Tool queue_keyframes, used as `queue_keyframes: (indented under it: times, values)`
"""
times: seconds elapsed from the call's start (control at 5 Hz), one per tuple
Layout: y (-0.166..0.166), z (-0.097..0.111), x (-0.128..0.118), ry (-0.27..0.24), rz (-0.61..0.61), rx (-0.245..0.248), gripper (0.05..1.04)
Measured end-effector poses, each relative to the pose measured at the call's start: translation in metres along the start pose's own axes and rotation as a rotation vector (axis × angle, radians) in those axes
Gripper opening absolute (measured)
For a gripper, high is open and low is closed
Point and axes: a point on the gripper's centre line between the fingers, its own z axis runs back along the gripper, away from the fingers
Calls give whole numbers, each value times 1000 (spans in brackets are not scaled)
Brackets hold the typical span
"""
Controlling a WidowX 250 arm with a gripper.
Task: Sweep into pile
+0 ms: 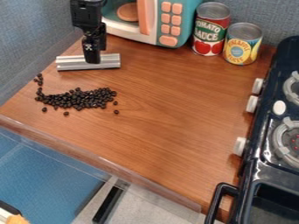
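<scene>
At the upper left, the open fingers (91, 57) hover over the metal bar (109, 62), which should skim flat along the desk (175, 113), gently nudging stray black beans (81, 99) at mid-left into the heap.

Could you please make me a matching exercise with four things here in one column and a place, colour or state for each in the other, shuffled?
Things
1. Beans
2. Bar
3. Microwave
4. Stove

Descriptions
A. Black, with white knobs, at the view's right edge
B. Mostly in one patch, with a few strays around it
C. Teal and white, with orange buttons
D. Silver, below the lower end of the gripper

Right pairs: 1-B, 2-D, 3-C, 4-A
</scene>
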Motion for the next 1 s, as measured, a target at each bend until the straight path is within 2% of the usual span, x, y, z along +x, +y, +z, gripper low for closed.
queue_keyframes:
  times: [0.2, 1.0]
  values:
    - [4, -21, -2, 0, 6, 49, 999]
    - [5, -24, -4, 33, 58, 6, 993]
